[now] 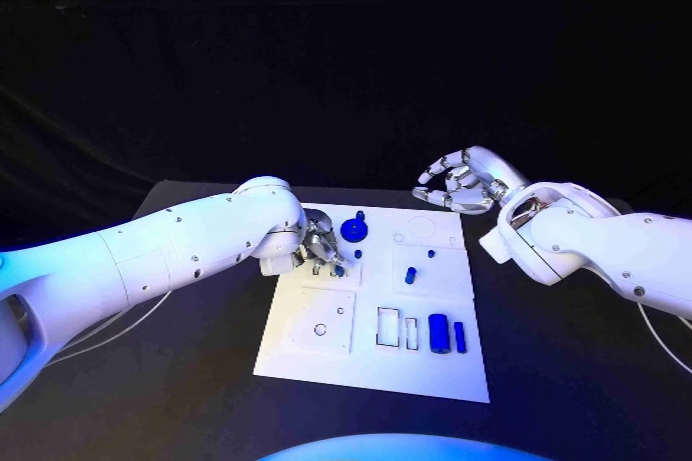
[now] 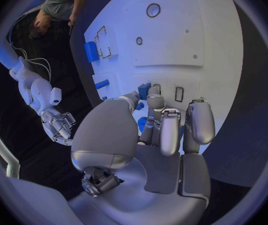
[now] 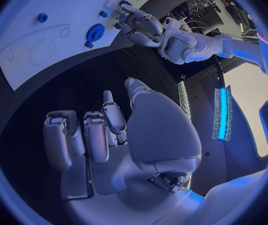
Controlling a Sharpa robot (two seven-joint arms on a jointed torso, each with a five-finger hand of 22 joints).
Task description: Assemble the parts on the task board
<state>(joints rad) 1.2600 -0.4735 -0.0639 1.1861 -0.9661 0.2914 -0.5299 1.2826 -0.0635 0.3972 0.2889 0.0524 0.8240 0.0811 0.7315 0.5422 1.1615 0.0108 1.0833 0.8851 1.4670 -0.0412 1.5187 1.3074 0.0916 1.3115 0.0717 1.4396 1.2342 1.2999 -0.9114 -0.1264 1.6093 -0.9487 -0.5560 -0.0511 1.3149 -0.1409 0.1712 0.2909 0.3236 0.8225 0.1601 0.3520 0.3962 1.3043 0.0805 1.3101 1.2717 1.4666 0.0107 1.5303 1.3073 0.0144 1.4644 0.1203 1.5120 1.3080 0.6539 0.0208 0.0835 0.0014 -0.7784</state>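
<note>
The white task board (image 1: pixel 375 366) lies mid-table. My left hand (image 1: pixel 320 249) hovers low over its far left part, fingers curled down. In the left wrist view the thumb and fingers (image 2: pixel 162 130) are closing toward a small blue part (image 2: pixel 144 90) on the board (image 2: pixel 190 35). A round blue part (image 1: pixel 355 228) stands just beyond that hand. A small blue peg (image 1: pixel 410 274) sits mid-board, and a blue cylinder (image 1: pixel 438 333) and a blue bar (image 1: pixel 459 334) lie near the right edge. My right hand (image 1: pixel 462 183) hangs above the board's far right corner, its fingers curled around nothing.
The board has several empty outlined recesses, among them a rectangular slot (image 1: pixel 389 327) and a small ring (image 1: pixel 320 330). Black table surrounds the board on every side. In the right wrist view the left hand (image 3: pixel 140 25) shows beside the round blue part (image 3: pixel 96 32).
</note>
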